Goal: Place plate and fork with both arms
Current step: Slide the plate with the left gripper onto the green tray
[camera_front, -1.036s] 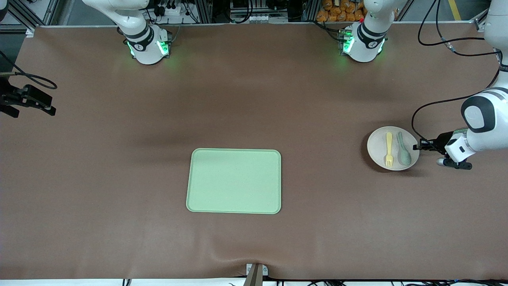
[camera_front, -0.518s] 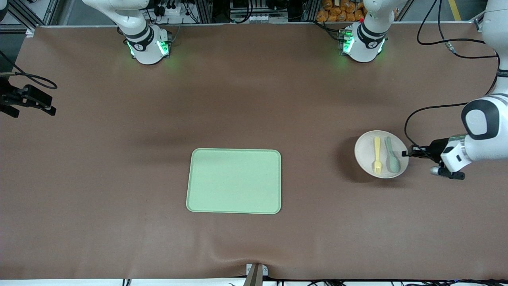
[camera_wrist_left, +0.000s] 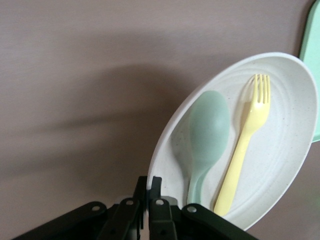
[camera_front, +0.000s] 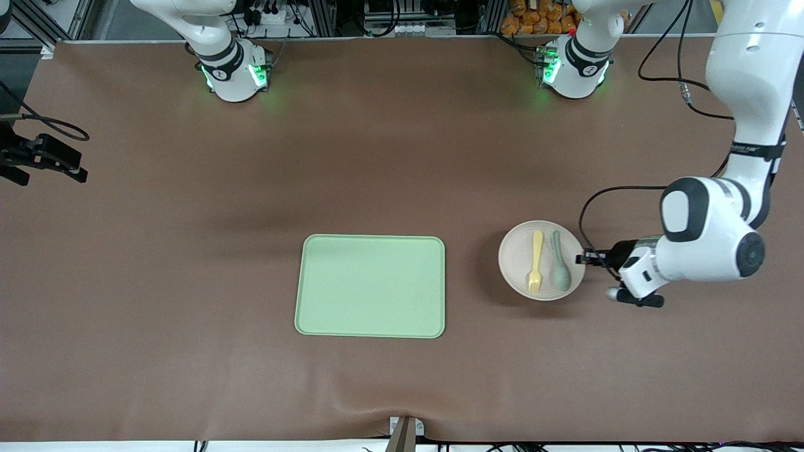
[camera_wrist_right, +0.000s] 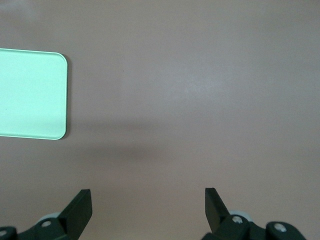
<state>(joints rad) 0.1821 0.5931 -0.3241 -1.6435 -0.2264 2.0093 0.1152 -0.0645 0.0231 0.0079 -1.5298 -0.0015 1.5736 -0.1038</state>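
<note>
Brown mat (camera_front: pixel 402 157) spread over table; aluminium framing (camera_front: pixel 56 19) seen along frame top. Plate (camera_front: pixel 518 260) rim pinched by left gripper (camera_front: pixel 581 258), fork (camera_front: pixel 536 261) and spoon (camera_front: pixel 558 269) carried. Tray (camera_front: pixel 370 286) centre frame. Right gripper (camera_wrist_right: pixel 148 207) parted, waiting, frame left edge.

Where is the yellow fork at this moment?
The fork lies on the plate beside the spoon; the left gripper holds the plate's rim, between the tray and the left arm's end.

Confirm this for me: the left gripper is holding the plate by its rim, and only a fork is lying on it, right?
Not quite. The left gripper does hold the plate by its rim, but the fork is not alone: a spoon lies beside it on the plate. The left wrist view shows both.
</note>
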